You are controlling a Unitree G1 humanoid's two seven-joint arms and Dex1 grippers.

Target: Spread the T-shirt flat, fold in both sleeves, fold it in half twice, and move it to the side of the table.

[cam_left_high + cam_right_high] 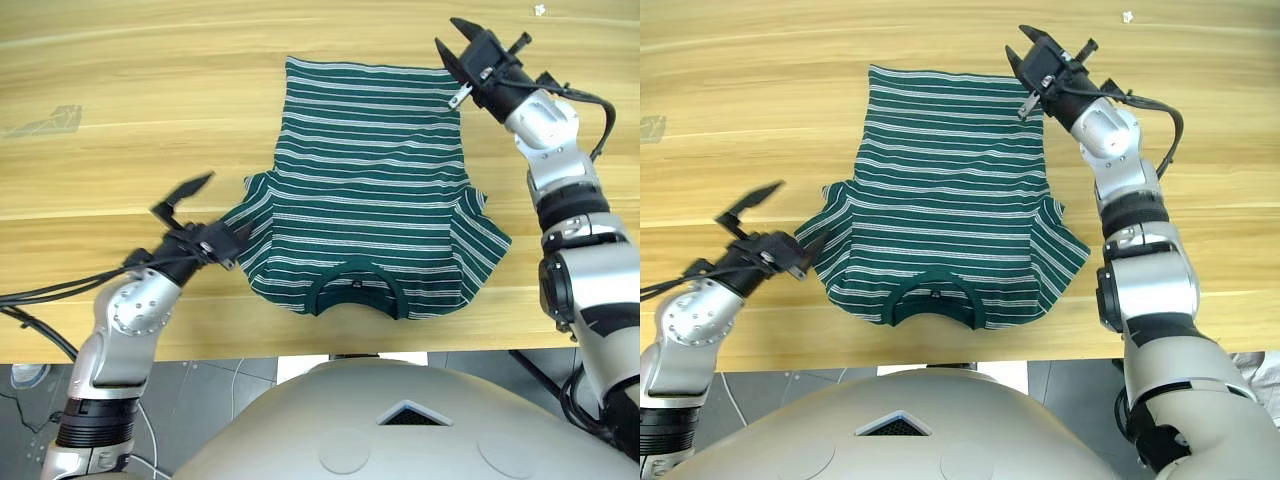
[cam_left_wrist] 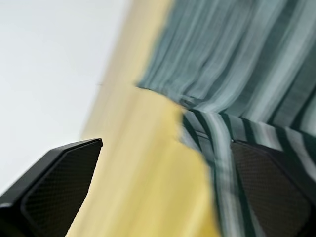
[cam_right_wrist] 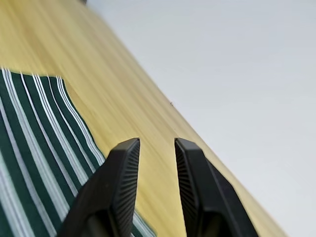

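- Left hand (image 1: 222, 208): fingers spread wide, straddling the T-shirt (image 1: 365, 190) sleeve edge.
- Right hand (image 1: 447, 35): fingers narrowly parted, empty, at the far hem corner.
- T-shirt lies flat on the table (image 1: 120, 80).

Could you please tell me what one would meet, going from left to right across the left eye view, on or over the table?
left gripper → T-shirt → right gripper → small white scrap
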